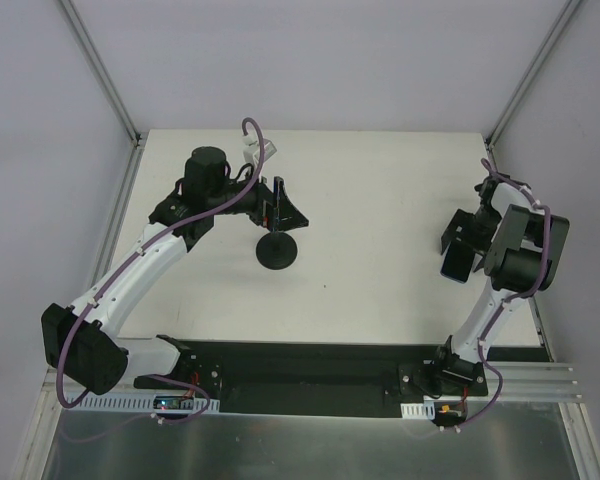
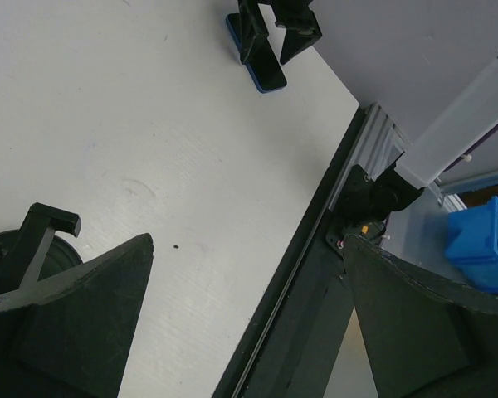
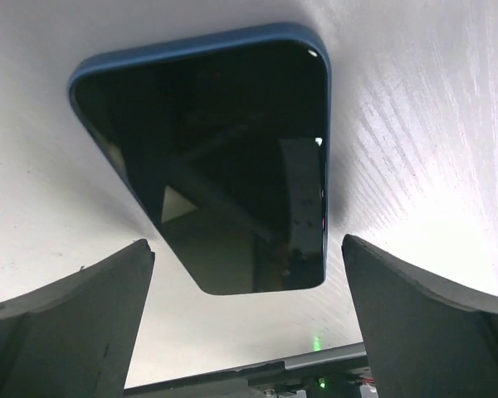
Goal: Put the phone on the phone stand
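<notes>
The right end effector (image 3: pixel 247 245) hangs wide open and empty, its fingers (image 3: pixel 83 323) straddling the thin, black-faced, blue-edged phone (image 3: pixel 224 157). The phone lies flat on the white worktop (image 1: pixel 380 200), well right of the black disc-based phone stand (image 1: pixel 278 252), so a grasp looks lined up. The left end effector (image 2: pixel 247 242), open and empty, sits just beside that stand.

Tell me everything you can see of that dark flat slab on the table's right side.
The phone is a thin rectangle with rounded corners, a glossy black screen and a blue rim. It lies flat, screen up, on the white table, between the fingers of the open right gripper, which seem not to touch it.
</notes>
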Motion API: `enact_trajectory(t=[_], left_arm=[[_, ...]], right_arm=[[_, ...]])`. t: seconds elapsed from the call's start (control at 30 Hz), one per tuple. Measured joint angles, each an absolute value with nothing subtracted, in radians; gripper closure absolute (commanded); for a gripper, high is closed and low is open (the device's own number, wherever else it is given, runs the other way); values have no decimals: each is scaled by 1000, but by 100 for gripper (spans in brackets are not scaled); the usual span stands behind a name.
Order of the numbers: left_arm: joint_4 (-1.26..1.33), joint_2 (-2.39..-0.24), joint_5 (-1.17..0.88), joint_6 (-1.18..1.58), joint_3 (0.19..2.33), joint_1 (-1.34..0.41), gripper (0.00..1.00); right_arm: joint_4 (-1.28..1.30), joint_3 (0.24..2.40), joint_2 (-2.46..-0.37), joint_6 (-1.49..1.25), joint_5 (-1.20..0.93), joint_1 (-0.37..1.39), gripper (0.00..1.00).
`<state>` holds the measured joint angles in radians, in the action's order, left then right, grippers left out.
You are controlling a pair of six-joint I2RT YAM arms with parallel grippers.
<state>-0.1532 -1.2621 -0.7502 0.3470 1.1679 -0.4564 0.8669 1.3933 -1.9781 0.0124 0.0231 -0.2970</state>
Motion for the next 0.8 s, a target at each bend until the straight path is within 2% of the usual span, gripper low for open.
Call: enact_trajectory(t=[0.7,0.8], left_arm=[[-153,-1253,-749,339,1168,-450,5],[-153,-1253,-749,339,1168,-450,5]], right_arm=[[956,1489,-2038,84,87,-257,1],[960,1489,-2039,95,91,-256,14]])
